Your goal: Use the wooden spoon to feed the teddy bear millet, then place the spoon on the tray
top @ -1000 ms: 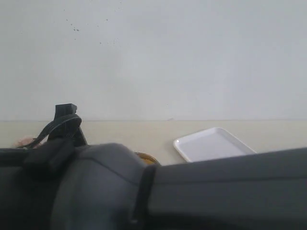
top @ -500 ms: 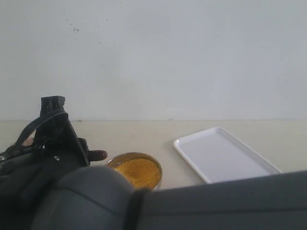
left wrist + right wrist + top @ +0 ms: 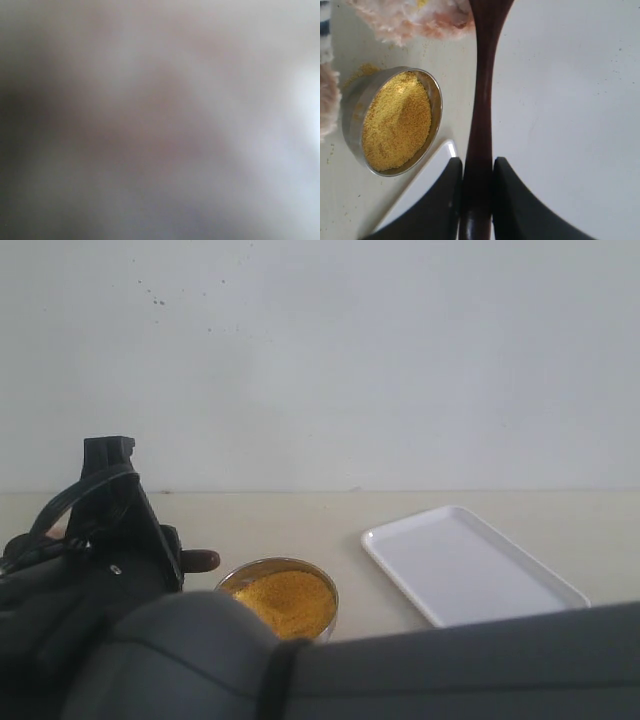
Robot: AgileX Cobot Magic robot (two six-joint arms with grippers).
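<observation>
pale tabletop point(image 3: 560, 100): right gripper point(image 3: 477, 161) clamps wooden spoon point(image 3: 482, 85) near millet point(image 3: 397, 120).

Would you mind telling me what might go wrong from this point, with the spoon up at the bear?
The wooden spoon is pinched only on its thin handle by the right gripper, so it might pivot or slip. Its tip is at the fur of the teddy bear; pushing further could shove it. The bowl of millet sits close; swinging toward the tray could clip it.
</observation>
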